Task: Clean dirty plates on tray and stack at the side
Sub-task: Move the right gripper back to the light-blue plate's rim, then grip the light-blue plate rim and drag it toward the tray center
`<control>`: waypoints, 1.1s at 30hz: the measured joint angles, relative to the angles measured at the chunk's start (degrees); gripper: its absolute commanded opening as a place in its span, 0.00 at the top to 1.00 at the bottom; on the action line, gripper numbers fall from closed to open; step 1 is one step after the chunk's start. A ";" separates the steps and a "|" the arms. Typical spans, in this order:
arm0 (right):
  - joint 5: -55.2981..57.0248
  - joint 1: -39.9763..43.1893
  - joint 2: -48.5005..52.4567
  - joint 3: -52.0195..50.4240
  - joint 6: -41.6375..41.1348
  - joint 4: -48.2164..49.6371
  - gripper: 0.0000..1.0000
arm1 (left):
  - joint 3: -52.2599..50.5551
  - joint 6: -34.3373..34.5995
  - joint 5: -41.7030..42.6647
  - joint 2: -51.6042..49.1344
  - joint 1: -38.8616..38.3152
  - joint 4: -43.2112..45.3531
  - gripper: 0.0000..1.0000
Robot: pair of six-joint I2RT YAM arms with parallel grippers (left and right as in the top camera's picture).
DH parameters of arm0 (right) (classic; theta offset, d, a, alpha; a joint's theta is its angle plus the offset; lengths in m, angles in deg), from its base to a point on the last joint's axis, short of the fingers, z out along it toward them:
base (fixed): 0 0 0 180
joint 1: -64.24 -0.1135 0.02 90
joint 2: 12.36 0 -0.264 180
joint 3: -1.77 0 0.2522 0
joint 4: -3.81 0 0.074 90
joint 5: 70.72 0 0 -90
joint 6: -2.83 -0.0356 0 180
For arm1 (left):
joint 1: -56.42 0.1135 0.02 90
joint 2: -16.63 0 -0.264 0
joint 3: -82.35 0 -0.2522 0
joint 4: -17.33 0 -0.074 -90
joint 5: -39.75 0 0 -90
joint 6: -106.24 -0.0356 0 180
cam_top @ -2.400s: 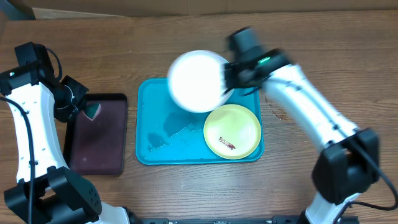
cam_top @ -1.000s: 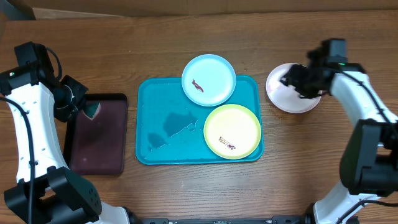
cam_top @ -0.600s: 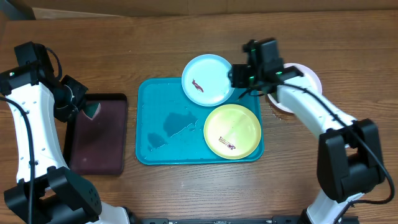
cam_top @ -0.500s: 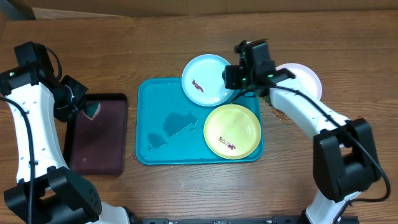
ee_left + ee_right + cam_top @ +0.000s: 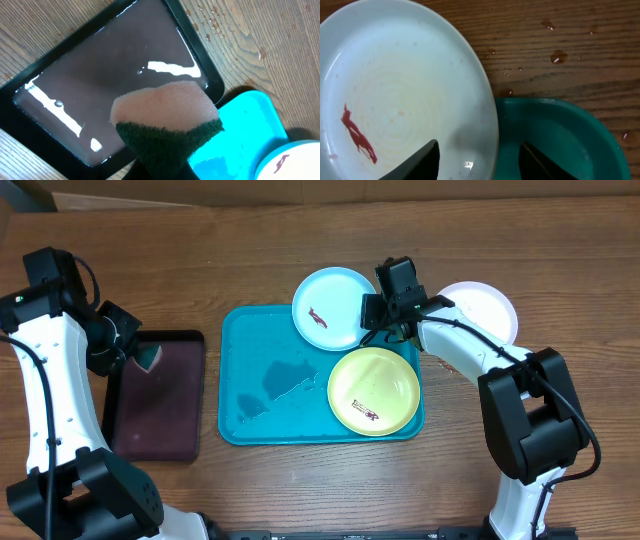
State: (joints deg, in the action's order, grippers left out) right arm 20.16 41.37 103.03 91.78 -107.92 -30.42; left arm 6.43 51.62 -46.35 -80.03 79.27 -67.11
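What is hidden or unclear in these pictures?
Fingers of the left hand: left wrist view, the sponge covers them.
Fingers of the right hand: right wrist view, cut by the bottom edge; contact with the blue plate unclear.
Left edge of the white plate: overhead, behind the right arm.
Detail of the smear on the yellow plate: overhead, too small.

even bright light, mostly sharp, some glare

overhead view is lit evenly from above and sharp, with soft short shadows under the arms. white plate (image 5: 487,304) at upper right is nearly blown out; wet sheen on the teal tray (image 5: 262,385). left wrist view: hard white glare streaks on the wet dark tray (image 5: 100,75), centre and lower left; sponge (image 5: 165,115) close up, slightly soft. right wrist view: wood grain crisp, right gripper (image 5: 480,161) dark and blurred at bottom edge, faint shadow on the pale blue plate (image 5: 395,90).
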 measured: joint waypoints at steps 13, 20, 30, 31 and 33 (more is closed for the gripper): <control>-4.09 0.00 2.43 0.00 -0.57 0.42 0.81 | 0.00 0.00 0.00 0.00 0.00 -0.02 0.96; -9.99 -0.48 2.43 0.00 -0.44 -0.66 0.87 | 0.00 0.02 0.00 0.00 0.00 -0.02 0.96; -19.28 -7.82 2.43 1.09 -0.42 -7.93 0.73 | 0.00 0.02 0.00 0.00 0.00 0.00 0.96; -19.82 -8.72 2.43 1.84 -0.17 -9.40 0.72 | 0.00 0.00 0.00 -0.02 0.00 0.02 0.96; -20.46 -10.60 2.43 3.69 -0.39 -11.43 0.67 | 0.00 0.02 0.00 0.00 0.00 0.02 0.96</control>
State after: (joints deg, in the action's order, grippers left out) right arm -0.30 30.77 105.46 95.47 -108.32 -41.85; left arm 6.43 51.64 -46.35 -80.03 79.27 -67.09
